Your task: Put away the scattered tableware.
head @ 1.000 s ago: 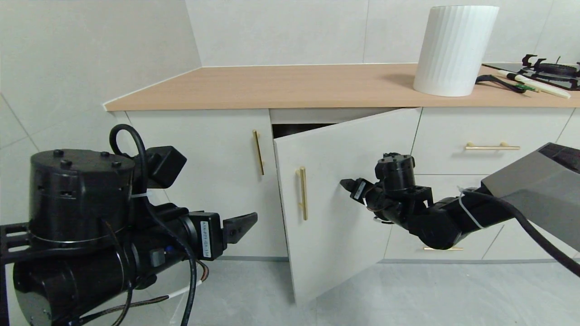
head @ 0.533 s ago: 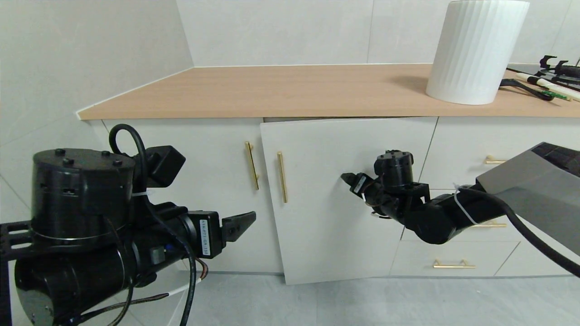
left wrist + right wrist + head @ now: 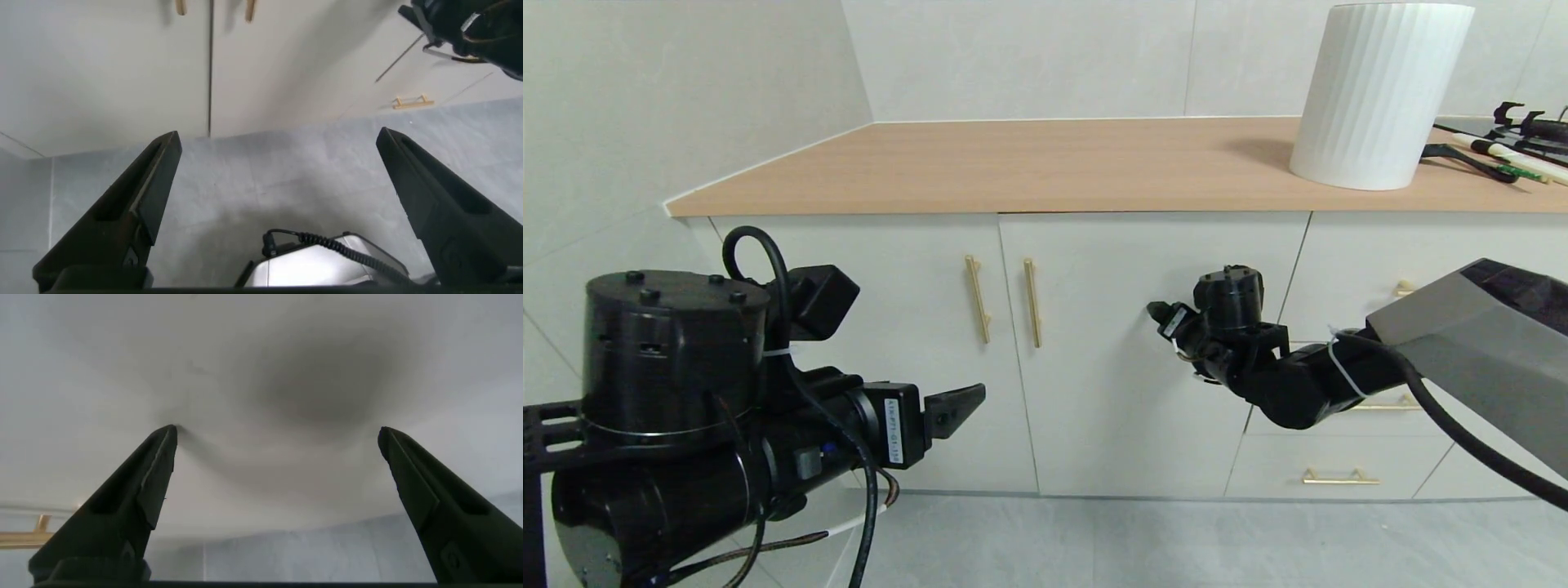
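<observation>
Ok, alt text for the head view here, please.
The right gripper is at the face of a closed white cabinet door under a wooden countertop. The left gripper is low, apart from that door. A ribbed white cylinder stands on the countertop.

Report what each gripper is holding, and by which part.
Nothing. The left gripper and the right gripper are both open and empty.

Left arm [image 3: 670, 392] low at robot's left, folded close, wrist level. Left hand [image 3: 968, 400] points forward, fingers spread wide, empty. Right arm [image 3: 1307, 384] stretched forward from right. Right hand [image 3: 1158, 311] higher, fingers spread wide, empty.
</observation>
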You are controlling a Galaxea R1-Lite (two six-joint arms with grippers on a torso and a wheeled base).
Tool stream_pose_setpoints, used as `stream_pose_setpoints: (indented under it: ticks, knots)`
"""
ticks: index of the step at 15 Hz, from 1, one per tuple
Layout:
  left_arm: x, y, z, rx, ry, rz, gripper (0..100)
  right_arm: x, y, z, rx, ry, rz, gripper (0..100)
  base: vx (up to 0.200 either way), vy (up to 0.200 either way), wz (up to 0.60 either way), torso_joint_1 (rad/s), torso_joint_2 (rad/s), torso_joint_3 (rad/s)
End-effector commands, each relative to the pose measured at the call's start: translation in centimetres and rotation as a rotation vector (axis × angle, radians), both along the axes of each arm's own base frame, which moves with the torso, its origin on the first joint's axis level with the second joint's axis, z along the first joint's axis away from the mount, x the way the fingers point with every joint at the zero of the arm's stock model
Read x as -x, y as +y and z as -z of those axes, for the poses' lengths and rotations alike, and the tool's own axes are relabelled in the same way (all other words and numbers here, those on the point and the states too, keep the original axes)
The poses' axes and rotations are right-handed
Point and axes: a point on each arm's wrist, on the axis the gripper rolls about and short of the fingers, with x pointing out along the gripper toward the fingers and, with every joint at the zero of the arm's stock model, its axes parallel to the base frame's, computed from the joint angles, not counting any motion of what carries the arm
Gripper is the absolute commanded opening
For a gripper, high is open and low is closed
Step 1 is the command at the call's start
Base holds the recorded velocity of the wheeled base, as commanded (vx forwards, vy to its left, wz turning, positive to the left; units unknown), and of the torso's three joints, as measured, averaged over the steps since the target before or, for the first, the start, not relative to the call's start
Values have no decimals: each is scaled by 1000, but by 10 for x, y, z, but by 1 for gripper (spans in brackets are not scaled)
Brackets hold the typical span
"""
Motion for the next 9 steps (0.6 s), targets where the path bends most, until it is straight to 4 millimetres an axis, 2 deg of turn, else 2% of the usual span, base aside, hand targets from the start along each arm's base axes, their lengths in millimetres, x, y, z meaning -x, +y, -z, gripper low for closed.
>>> stream_pose_setpoints:
  ticks: [1, 3, 9]
  knots:
    - [-1, -1, 1, -1, 3, 1, 100, -7, -1, 6, 6, -2, 29, 100, 0, 0, 0, 0, 0, 0]
    - [-1, -1, 1, -1, 3, 1, 100, -9, -1, 8, 13, -2, 46, 100, 0, 0, 0, 0, 0, 0]
    - [-1, -1, 1, -4, 5, 1, 100, -5, -3, -2, 6, -11, 39, 100, 0, 0, 0, 0, 0, 0]
